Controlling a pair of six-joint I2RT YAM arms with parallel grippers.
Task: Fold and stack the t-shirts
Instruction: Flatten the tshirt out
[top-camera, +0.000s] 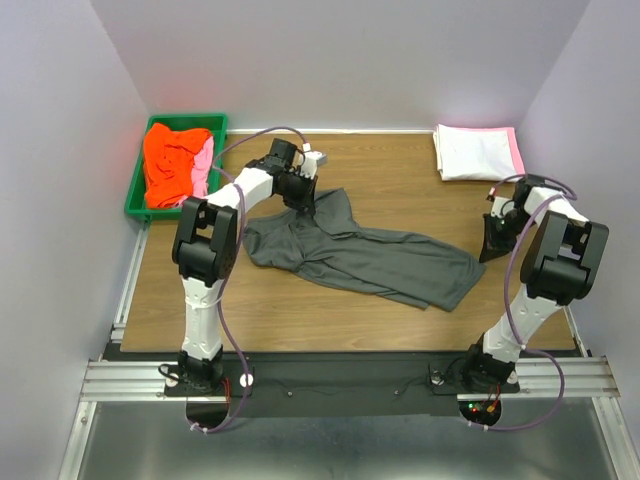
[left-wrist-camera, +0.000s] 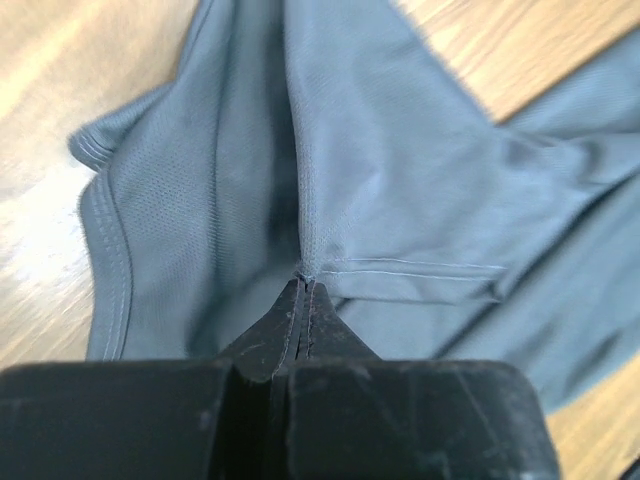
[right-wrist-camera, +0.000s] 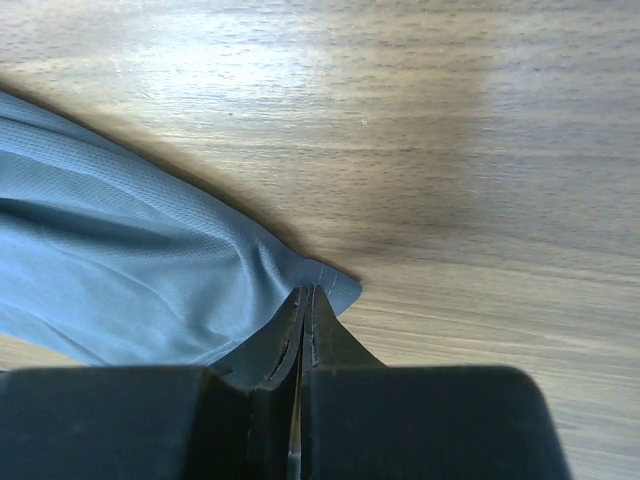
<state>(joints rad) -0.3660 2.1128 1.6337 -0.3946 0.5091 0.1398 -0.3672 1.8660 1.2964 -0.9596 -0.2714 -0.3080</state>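
1. Top external view: the grey shirt (top-camera: 370, 255) is seen spread and rumpled on the table (top-camera: 400, 170), lying slantwise between the two arms.
2. The left gripper (top-camera: 305, 203) is set on the back edge of the grey shirt, well in from its left end. The right gripper (top-camera: 493, 240) is set at its right end.
3. From the left wrist, the jaws are seen shut tight. A ridge of cloth beside a stitched seam is pinched between the tips, and the grey shirt spreads away beyond them on both sides.
4. From the right wrist, the jaws are likewise seen shut, with a hem corner of the grey shirt caught at the tips. The cloth runs off to the left, and bare wood is seen to the right.
5. Beyond the left end of the grey shirt, an orange shirt (top-camera: 170, 160) and a pink shirt (top-camera: 203, 165) are heaped in a green bin (top-camera: 135, 190).
6. Beyond its right end, well apart, a folded stack (top-camera: 475, 150) is laid flat, white over pink.
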